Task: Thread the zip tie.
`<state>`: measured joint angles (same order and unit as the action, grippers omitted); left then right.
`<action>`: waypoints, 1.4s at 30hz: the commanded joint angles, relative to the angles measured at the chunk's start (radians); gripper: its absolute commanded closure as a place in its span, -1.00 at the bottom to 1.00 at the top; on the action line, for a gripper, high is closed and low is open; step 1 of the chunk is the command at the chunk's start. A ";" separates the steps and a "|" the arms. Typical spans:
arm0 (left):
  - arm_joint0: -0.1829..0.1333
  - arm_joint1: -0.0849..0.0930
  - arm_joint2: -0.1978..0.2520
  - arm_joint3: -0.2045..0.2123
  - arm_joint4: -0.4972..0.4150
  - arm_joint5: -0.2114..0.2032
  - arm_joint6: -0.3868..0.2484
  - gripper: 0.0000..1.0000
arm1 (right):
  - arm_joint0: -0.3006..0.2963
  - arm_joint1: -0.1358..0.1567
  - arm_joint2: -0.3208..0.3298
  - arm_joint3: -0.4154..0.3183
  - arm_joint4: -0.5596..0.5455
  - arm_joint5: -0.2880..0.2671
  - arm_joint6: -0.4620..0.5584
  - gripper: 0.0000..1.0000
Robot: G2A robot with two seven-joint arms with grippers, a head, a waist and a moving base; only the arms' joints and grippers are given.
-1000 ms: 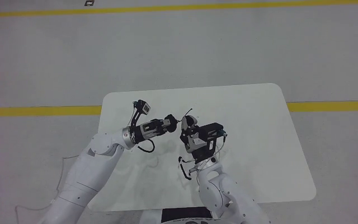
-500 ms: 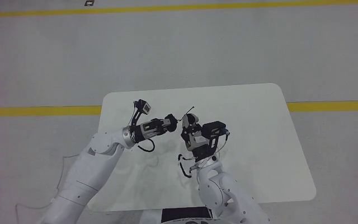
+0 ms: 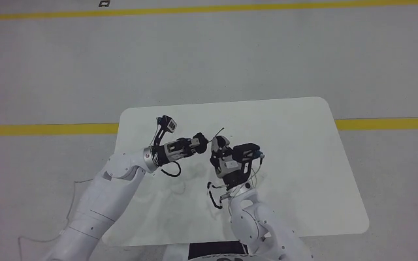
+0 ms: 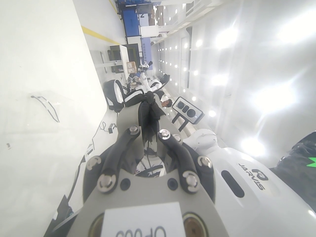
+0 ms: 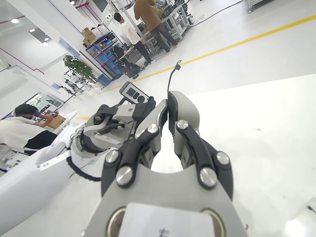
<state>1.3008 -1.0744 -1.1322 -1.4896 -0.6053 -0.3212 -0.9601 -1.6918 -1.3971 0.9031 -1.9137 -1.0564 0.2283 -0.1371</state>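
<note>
Top view: left gripper (image 3: 201, 139) and right gripper (image 3: 217, 142) meet above the table (image 3: 294, 163) – for a two-handed feed, likely.

Left wrist view: fingers together, contents unclear.

Right wrist view: fingers clamp the zip tie (image 5: 169, 82) upright above the table – head free.

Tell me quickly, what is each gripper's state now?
Right gripper: closed on the zip tie.
Left gripper: closed, seemingly on the same zip tie.

Pale grey floor (image 3: 209, 59) w/ yellow lines (image 3: 59, 129); blue shelving (image 5: 105, 44), potted plant (image 5: 77, 66) at back.
</note>
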 commanded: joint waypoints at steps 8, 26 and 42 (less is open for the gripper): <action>0.009 0.004 -0.003 -0.011 -0.001 0.001 0.002 1.00 | -0.006 -0.002 -0.007 -0.005 -0.003 -0.001 0.007 1.00; 0.025 0.013 -0.042 -0.033 -0.024 -0.003 0.022 1.00 | -0.034 0.013 0.041 -0.086 -0.151 -0.055 -0.059 -1.00; 0.030 0.004 -0.078 0.028 -0.397 0.161 -0.011 1.00 | 0.015 0.046 0.069 -0.010 -0.514 -0.127 -0.190 -1.00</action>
<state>1.3313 -1.0702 -1.2056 -1.4670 -0.9661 -0.1821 -0.9594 -1.6885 -1.3567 0.9686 -1.9337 -1.5648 0.1108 -0.3103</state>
